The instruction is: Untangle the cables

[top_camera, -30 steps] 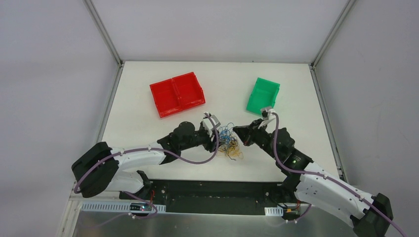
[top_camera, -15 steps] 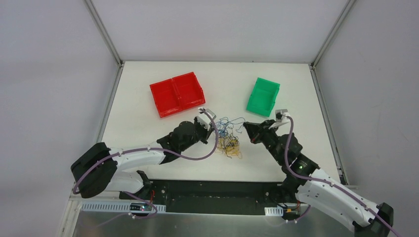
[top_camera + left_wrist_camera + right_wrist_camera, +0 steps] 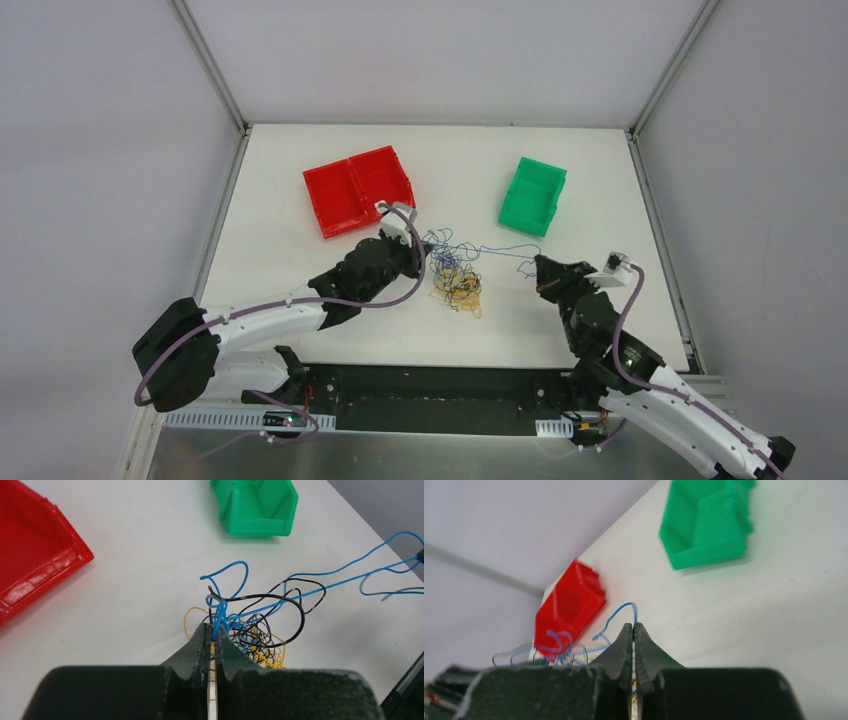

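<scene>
Mid-frame, my left gripper (image 3: 214,632) pinched the cables (image 3: 260,630), right gripper (image 3: 633,629) clamped one blue strand (image 3: 345,581); I judged slow, level outward pulls best, no jerking.

Right claw (image 3: 633,626) pinched shut on a blue cable (image 3: 629,604).

Left gripper (image 3: 214,631) pinched closed; right gripper (image 3: 633,626) likewise; both arms angled inward.

The cables (image 3: 456,282) lay in a loose tangle of yellow, orange, black and blue strands on the white counter (image 3: 600,200). One blue strand (image 3: 497,248) ran nearly straight out of it toward the right.
</scene>
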You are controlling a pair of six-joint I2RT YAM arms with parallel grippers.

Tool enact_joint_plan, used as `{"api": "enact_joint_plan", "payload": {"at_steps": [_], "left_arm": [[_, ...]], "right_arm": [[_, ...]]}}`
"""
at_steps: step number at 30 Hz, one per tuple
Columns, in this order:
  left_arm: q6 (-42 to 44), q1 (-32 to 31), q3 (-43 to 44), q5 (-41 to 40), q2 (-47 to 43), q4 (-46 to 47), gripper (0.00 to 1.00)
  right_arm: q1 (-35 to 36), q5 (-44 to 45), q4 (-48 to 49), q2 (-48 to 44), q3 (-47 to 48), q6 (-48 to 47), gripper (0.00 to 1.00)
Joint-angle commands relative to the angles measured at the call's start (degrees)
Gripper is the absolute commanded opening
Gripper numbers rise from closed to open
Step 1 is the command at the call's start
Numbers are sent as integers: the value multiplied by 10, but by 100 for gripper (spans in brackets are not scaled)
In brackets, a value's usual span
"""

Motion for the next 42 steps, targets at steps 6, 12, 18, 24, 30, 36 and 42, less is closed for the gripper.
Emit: {"api": "enact_joint_plan", "payload": {"at_steps": [6,12,18,24,30,36,42], "left_arm": [[-23,79,18,-48,-11,-141,6],[-6,79,-10,21,-50,-94,9],[16,79,-43,127,-92,-30,7],[24,79,-66,137,-130,-18,7],[22,79,-71,136,-137,-20,7],[22,79,-69,134,-136,-28,7],[23,79,-67,134,-130,-28,7]], "right_arm": [[-20,136,48,-98,-13,-52,0],[-20,-3,49,60,59,-99,0],[-19,-181,61,229,121,-158,43],[-20,-244,66,353,159,-202,63],[-41,-280,79,460,190,-229,56],[-78,-322,92,521,208,-229,61],[-79,-320,99,594,243,-254,67]]}}
